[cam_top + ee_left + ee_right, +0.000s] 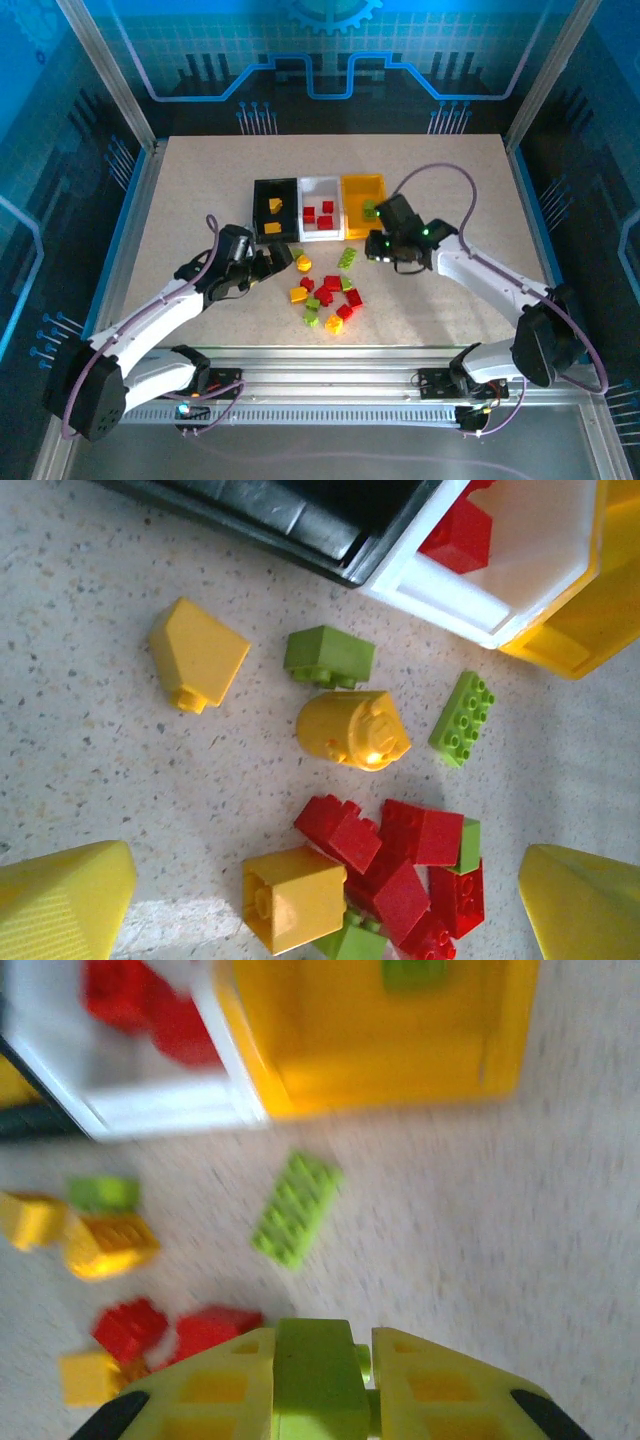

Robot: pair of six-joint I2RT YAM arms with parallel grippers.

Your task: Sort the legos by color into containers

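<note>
The right gripper (382,249) is pinching a lime green brick (312,1372) just short of the yellow bin (360,193), while the left gripper (276,262) is gaping wide, empty, over the loose legos (325,298). The yellow bin is holding green, the white bin (320,181) reds and the black bin (262,187) yellows, but most of the sorting is looking undone.

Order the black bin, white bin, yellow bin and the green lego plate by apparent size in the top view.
Largest: black bin, white bin, yellow bin, alike, so unranked.
Smallest: green lego plate, far smaller.
</note>
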